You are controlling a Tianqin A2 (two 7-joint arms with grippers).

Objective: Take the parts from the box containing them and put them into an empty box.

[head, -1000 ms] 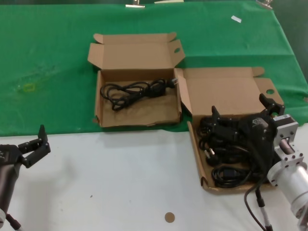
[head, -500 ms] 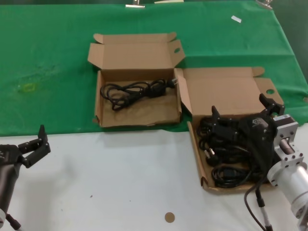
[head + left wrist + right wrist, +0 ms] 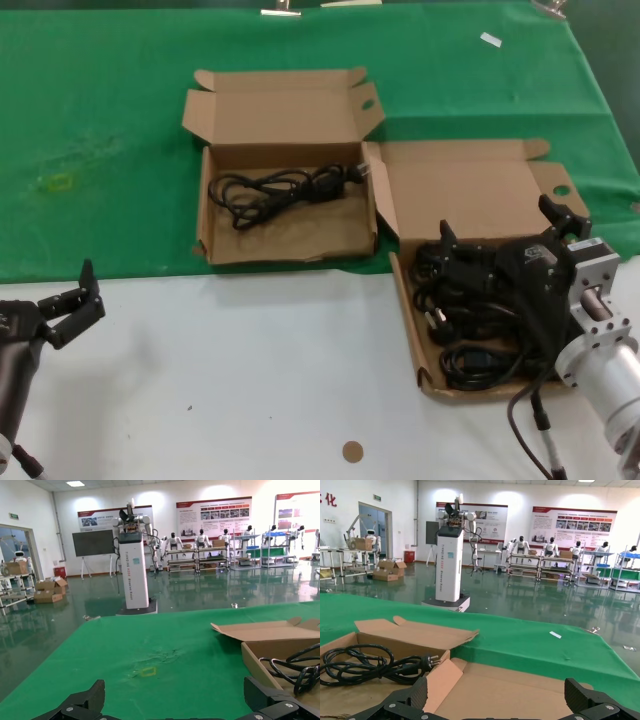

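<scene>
The nearer, right-hand box (image 3: 470, 190) stands open with several black power cords (image 3: 470, 325) piled in its tray. My right gripper (image 3: 503, 226) hangs open just above that pile, with nothing between its fingers; in the right wrist view this gripper (image 3: 500, 702) faces the box's raised lid (image 3: 520, 690). The farther box (image 3: 300, 238) to the left holds one looped cord (image 3: 285, 188), which also shows in the right wrist view as a cord (image 3: 370, 664). My left gripper (image 3: 78, 300) waits open over the white table at the near left, and in its own view the gripper (image 3: 175, 705) is empty.
Both boxes sit where the green cloth (image 3: 100, 120) meets the white tabletop (image 3: 250, 360). A small brown disc (image 3: 351, 451) lies on the white part near the front. A yellowish mark (image 3: 60, 181) is on the cloth at the left, and a white tag (image 3: 490, 39) lies far back.
</scene>
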